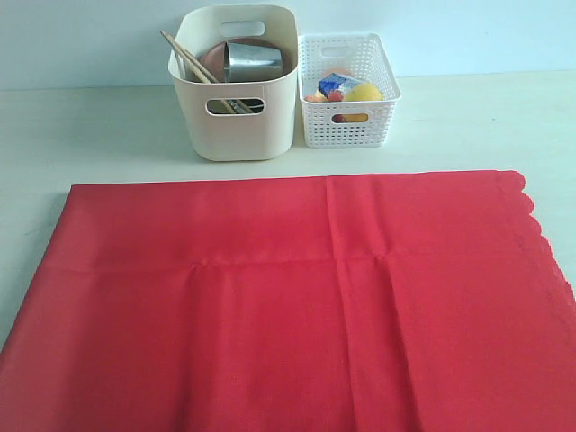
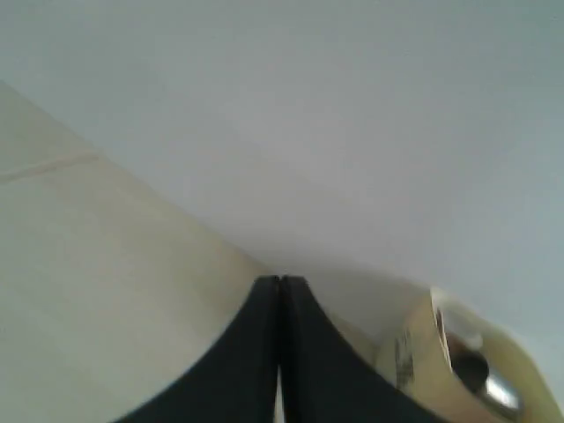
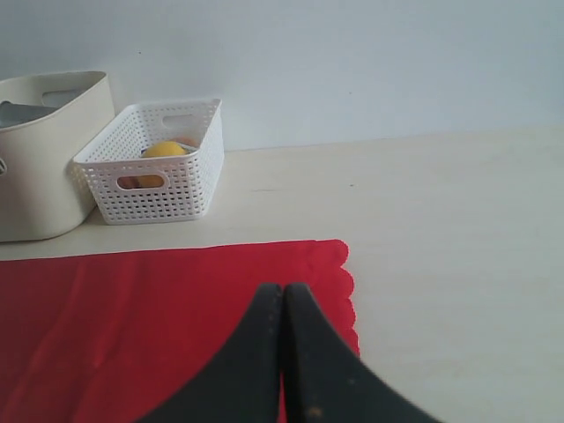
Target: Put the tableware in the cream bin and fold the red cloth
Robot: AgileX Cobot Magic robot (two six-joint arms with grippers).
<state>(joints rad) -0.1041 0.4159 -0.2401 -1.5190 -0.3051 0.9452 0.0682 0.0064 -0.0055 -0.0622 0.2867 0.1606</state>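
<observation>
The white lattice basket stands just beside the cream bin; left claw and right claw pinched together, empty

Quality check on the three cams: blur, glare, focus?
Exterior view: even light, slightly soft; highlights on the steel cup, red cloth heavily saturated. Left wrist view: blurred throughout, the shut left gripper included. Right wrist view: sharpest, white basket lattice readable; right gripper near the lens is soft-edged.
</observation>
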